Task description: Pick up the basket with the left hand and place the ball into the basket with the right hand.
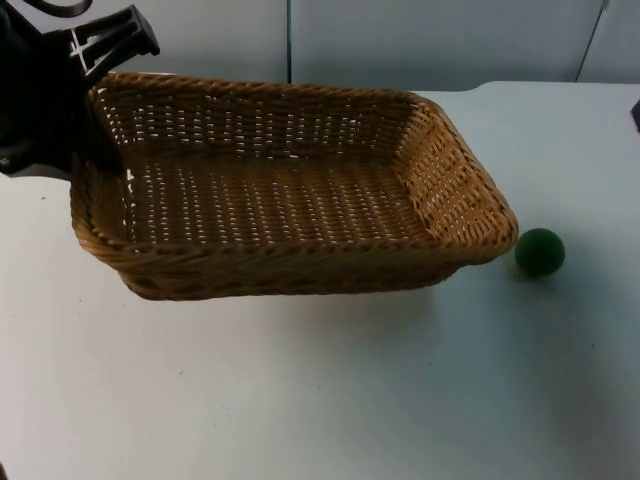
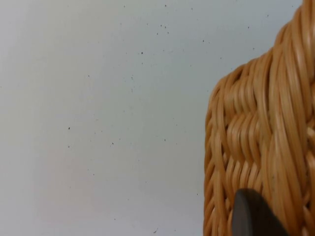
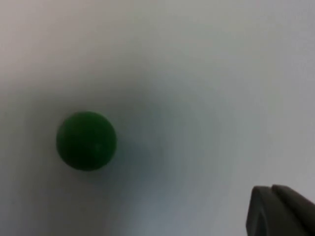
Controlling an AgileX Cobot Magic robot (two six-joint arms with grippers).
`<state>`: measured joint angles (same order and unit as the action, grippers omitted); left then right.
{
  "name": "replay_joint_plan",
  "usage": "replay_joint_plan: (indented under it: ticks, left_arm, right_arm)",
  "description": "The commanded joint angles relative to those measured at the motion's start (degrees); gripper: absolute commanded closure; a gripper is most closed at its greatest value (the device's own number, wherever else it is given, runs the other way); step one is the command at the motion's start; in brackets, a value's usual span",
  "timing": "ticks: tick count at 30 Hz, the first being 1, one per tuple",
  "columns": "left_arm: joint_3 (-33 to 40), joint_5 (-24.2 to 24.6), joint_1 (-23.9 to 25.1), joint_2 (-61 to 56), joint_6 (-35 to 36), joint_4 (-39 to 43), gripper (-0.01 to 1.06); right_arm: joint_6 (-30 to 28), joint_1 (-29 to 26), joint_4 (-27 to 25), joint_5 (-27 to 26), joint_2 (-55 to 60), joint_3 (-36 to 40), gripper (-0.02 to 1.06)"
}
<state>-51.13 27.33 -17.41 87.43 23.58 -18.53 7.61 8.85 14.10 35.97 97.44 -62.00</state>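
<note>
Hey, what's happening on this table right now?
The left gripper is at the left end of a wicker basket, which looks tilted up at that end. The basket is empty. A green ball sits on the white table just beside the basket's right end, with the right gripper hovering above it, not touching.

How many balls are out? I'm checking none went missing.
1: a green ball on the table, just off the basket's right end, not inside it.

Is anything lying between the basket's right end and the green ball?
No. In the top view, the basket's right rim meets the ball's left edge.
</note>
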Motion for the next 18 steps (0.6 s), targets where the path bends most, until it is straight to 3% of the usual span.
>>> replay_joint_plan:
  ticks: [1,3,4,5,8,9,11,18]
  left_arm:
    - [-0.1,-1.3,-0.1,-0.8,0.8,-1.0,1.05]
    - [-0.1,-1.3,-0.1,-0.8,0.8,-1.0,1.05]
    - [-0.1,-1.3,-0.1,-0.8,0.8,-1.0,1.05]
    - [-0.1,-1.3,-0.1,-0.8,0.8,-1.0,1.05]
    - [-0.1,-1.3,-0.1,-0.8,0.8,-1.0,1.05]
    - [-0.1,-1.3,-0.1,-0.8,0.8,-1.0,1.05]
    - [-0.1,-1.3,-0.1,-0.8,0.8,-1.0,1.05]
    - [-0.1,-1.3,-0.1,-0.8,0.8,-1.0,1.05]
  right_arm:
    - [-2.6,-0.2,-3.6,-0.6,2.3,-1.7,1.00]
    - [-5.6,-0.2,-9.0,-0.7,4.2,-3.2,0.87]
    - [-5.6,-0.2,-9.0,-0.7,4.2,-3.2,0.87]
    - [-6.6,-0.2,-12.9,-1.2,5.1,-4.1,0.74]
    - [-6.5,-0.2,-15.9,-3.0,5.2,-4.4,0.45]
    - [-6.5,-0.2,-15.9,-3.0,5.2,-4.4,0.45]
    - [-6.1,-0.2,-15.9,-3.3,5.3,-4.4,0.33]
    - [-6.0,-0.2,-19.1,-3.2,8.0,-4.4,0.32]
